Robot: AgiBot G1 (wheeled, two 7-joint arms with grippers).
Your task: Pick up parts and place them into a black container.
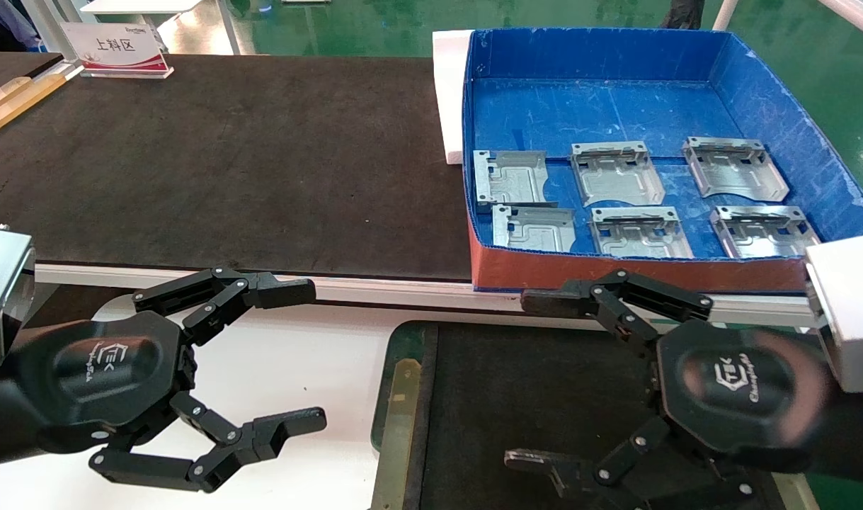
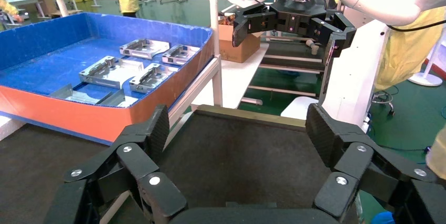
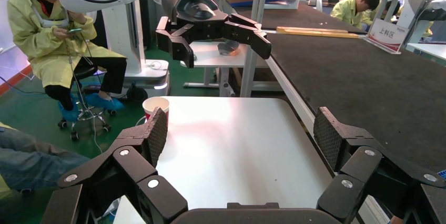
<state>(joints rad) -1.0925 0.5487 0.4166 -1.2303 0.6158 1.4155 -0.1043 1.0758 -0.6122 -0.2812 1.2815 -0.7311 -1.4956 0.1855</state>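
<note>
Several silver-grey stamped parts (image 1: 615, 172) lie flat in two rows inside the blue box (image 1: 601, 106); the left wrist view shows the same parts (image 2: 110, 71). The black container (image 1: 401, 333) sits at the near centre, with a green rim, a brass strip and a bare dark floor. My right gripper (image 1: 519, 381) hovers over its floor, open and empty. My left gripper (image 1: 316, 354) hangs open and empty over the white table (image 1: 346, 354), left of the container. In the left wrist view my left gripper (image 2: 239, 129) faces the container (image 2: 247, 114). In the right wrist view my right gripper (image 3: 239, 134) faces the white table.
The blue box has a red front wall (image 1: 615, 273) and stands on the long black mat table (image 1: 226, 163) behind a white rail. A white foam block (image 1: 449, 92) sits by the box's left wall. A paper cup (image 3: 156, 104) stands at the white table's far corner. A seated person (image 3: 58, 34) is beyond.
</note>
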